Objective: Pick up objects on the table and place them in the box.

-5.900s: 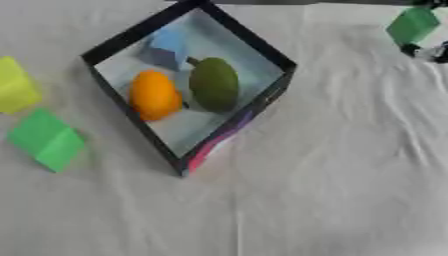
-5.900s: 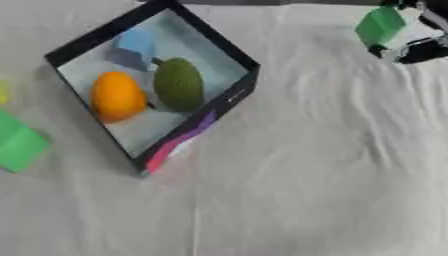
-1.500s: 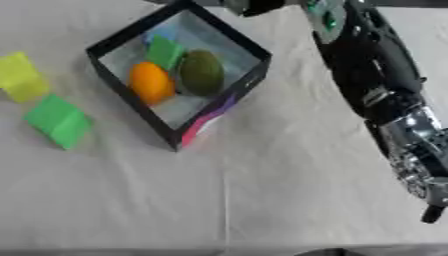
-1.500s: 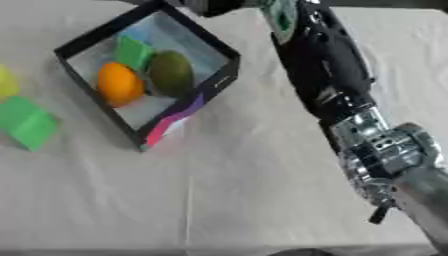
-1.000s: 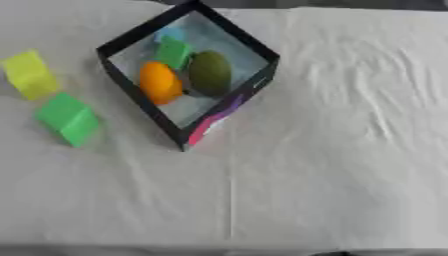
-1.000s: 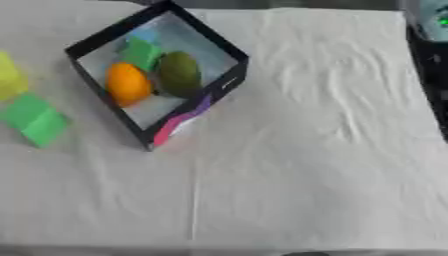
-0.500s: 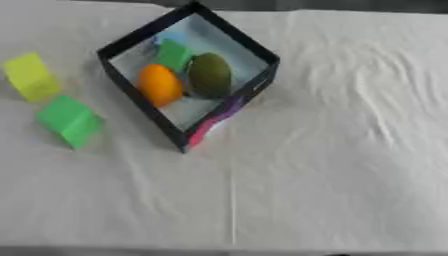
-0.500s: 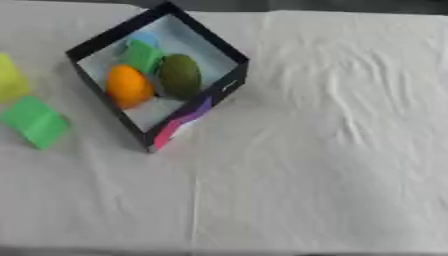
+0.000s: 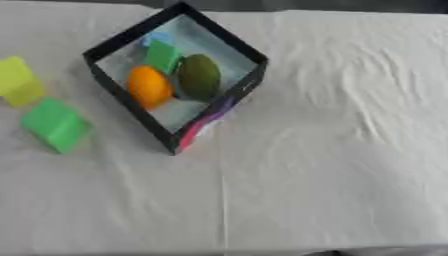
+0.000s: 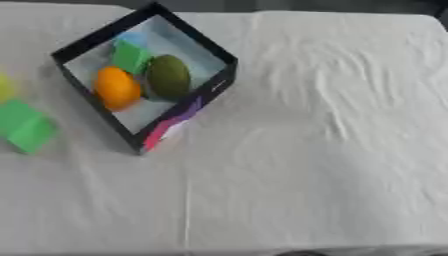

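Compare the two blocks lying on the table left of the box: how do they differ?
The yellow block is pale yellow, the green block bright green. The yellow block lies farther from the robot and nearer the left edge; the green block lies closer in and nearer the box. Both sit on the white cloth, outside the box.

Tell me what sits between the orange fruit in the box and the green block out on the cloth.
Only the box's black wall and bare white cloth separate the orange fruit from the green block, shown in the left eye view.
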Robot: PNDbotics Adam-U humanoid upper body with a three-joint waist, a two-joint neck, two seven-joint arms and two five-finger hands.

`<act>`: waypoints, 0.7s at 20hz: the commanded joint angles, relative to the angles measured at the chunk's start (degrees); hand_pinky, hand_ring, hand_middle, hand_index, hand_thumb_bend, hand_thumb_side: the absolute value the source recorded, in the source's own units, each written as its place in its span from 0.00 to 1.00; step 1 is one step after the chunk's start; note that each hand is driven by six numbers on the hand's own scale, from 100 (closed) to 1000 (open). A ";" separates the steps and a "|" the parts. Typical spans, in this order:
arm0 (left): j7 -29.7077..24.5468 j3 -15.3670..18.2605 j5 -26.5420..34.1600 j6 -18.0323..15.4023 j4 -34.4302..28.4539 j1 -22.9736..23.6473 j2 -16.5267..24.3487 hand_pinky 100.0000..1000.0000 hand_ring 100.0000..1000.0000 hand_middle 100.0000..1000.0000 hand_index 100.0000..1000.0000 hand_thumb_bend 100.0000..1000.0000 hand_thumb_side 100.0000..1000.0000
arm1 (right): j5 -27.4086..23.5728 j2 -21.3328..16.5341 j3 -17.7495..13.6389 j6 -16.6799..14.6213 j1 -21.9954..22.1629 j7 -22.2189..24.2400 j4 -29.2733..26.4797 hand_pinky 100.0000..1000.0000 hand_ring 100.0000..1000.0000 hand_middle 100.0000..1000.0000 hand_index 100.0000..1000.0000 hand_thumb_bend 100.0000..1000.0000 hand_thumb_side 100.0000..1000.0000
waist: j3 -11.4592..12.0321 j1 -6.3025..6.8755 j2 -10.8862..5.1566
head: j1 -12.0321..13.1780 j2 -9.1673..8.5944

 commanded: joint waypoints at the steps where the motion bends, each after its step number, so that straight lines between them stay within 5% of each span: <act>1: -12.33 -2.09 -4.61 -11.30 1.72 -1.87 5.91 0.91 0.85 0.85 0.83 0.00 0.16 | -0.15 -0.86 -1.37 1.26 -0.45 -0.22 2.03 1.00 0.75 0.72 0.92 0.00 0.55 | -0.27 -0.05 -2.02 | 0.86 -0.70; 7: -17.35 -6.19 -14.17 -11.55 5.42 -3.67 8.22 0.97 0.87 0.82 0.84 0.00 0.17 | 0.68 -1.04 -1.42 3.02 -1.02 0.26 4.28 1.00 0.74 0.71 0.91 0.00 0.56 | -0.76 0.48 -2.13 | 1.89 -0.47; 14: -13.11 -11.31 -25.17 -11.55 11.55 -3.87 9.33 0.93 0.88 0.79 0.84 0.20 0.22 | 0.68 -1.47 -0.91 4.46 -1.35 0.13 4.75 1.00 0.73 0.70 0.90 0.00 0.58 | -1.16 0.77 -2.43 | 2.91 -0.19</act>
